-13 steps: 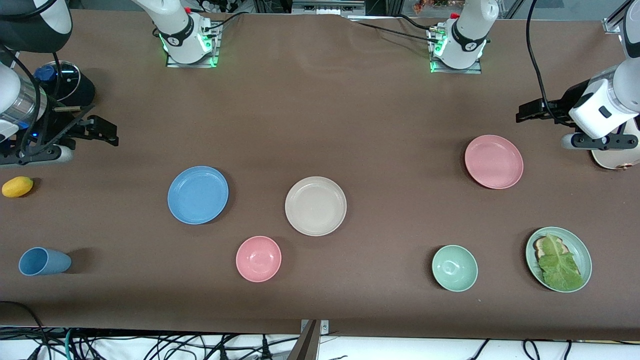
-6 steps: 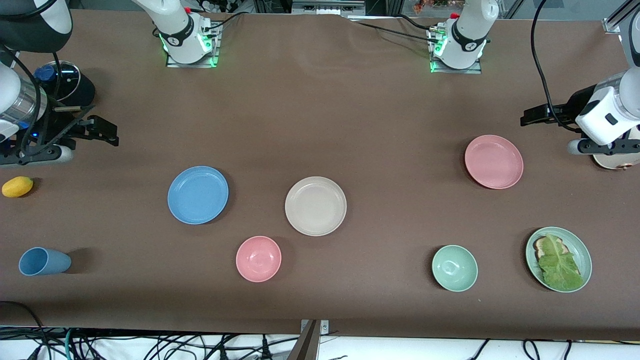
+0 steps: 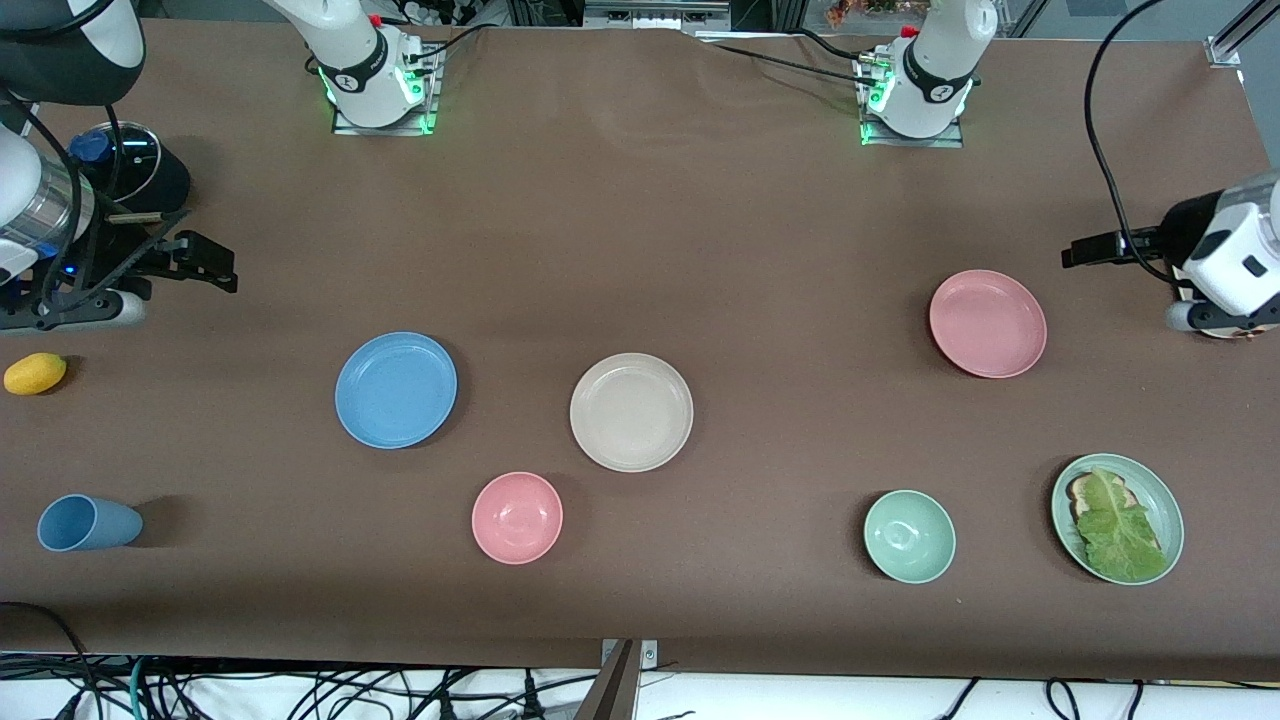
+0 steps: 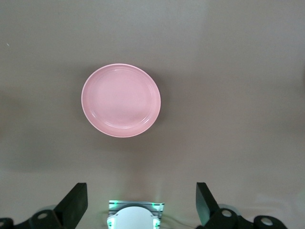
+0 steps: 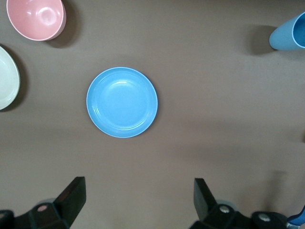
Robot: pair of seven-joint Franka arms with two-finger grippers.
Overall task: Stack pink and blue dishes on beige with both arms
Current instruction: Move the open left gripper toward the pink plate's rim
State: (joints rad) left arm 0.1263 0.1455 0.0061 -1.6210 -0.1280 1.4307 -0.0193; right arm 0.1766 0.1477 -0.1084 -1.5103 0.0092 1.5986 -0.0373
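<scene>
Still unstacked: pink plate (image 3: 988, 323), blue plate (image 3: 396, 389), beige plate (image 3: 631, 411), well apart.

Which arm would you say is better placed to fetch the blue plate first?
The right: its open gripper looks down on the blue plate, at its end of the table; the left gripper faces the pink plate.

— What's on the brown table (image 3: 640, 230)?
— A blue plate (image 3: 396, 389), a beige plate (image 3: 631, 411) and a pink plate (image 3: 988, 323), all apart.
— Nearer the camera?
— A pink bowl (image 3: 517, 517), a green bowl (image 3: 909, 536), a green plate (image 3: 1160, 490) with lettuce, a blue cup (image 3: 86, 523) on its side.
— Anything else?
— A yellow fruit (image 3: 35, 373) at the right arm's end.
</scene>
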